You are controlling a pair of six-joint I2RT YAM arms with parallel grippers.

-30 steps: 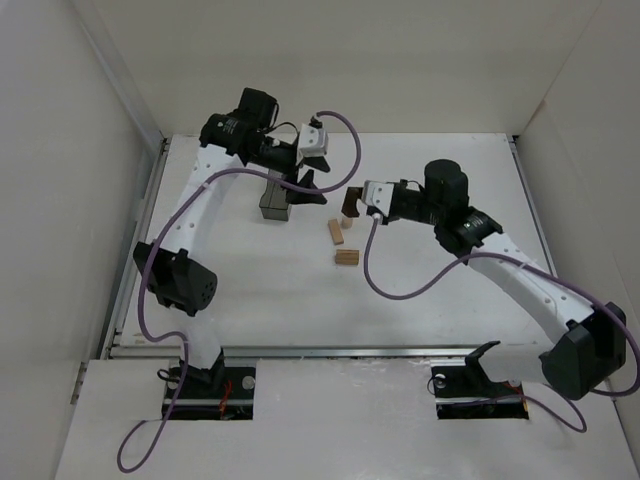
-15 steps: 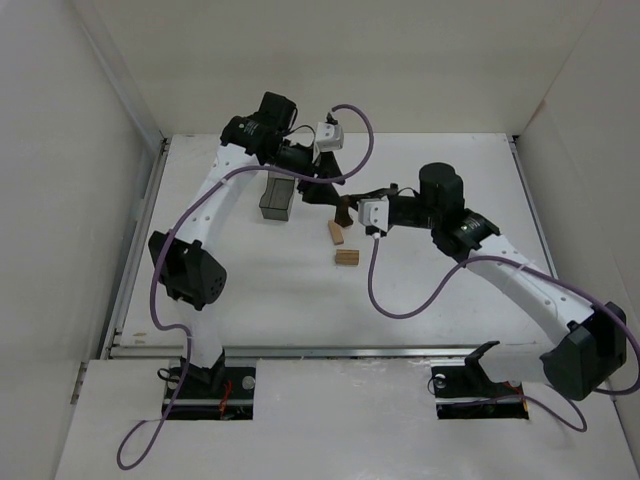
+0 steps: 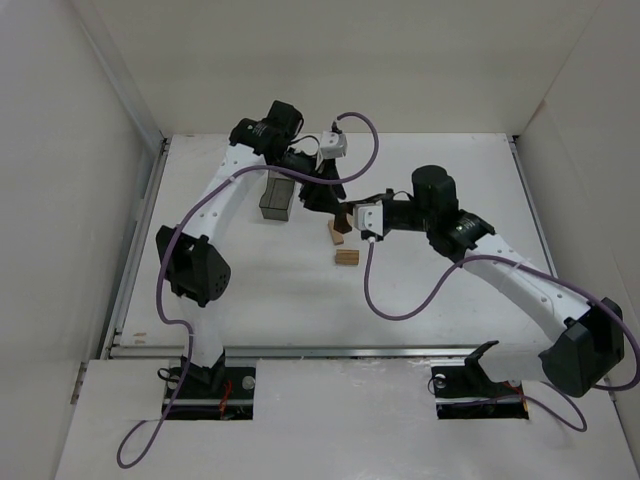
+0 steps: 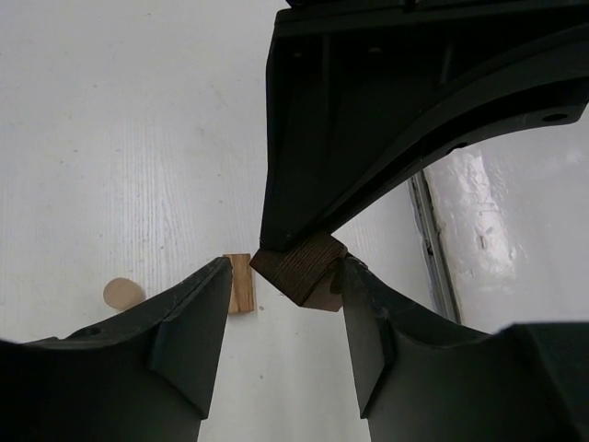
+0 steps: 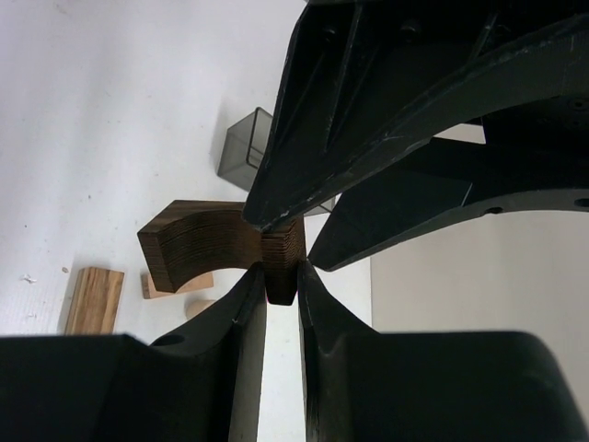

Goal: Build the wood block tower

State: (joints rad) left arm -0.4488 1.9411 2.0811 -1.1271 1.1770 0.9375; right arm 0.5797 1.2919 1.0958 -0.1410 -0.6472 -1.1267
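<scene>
R gripper (image 5: pixel 281 279) is clamping a dark arch block (image 5: pixel 193 244), L gripper (image 4: pixel 283 276) gaping open around it, tan blocks (image 3: pixel 347 257) lying loose, tower not begun.

**White table** (image 3: pixel 300 300): a flat, matt surface forming the floor of the enclosure.

**Dark translucent grey bin** (image 3: pixel 276 199): a rectangular, open-topped container standing upright on the far-left part of the table. In the right wrist view the bin (image 5: pixel 243 149) lets the white surface show through its walls.

**Metal rail** (image 3: pixel 135 250): runs along the table's left edge and continues along its near edge.

**White walls** (image 3: pixel 60 200): enclose the table on the left, far and right sides.
</scene>
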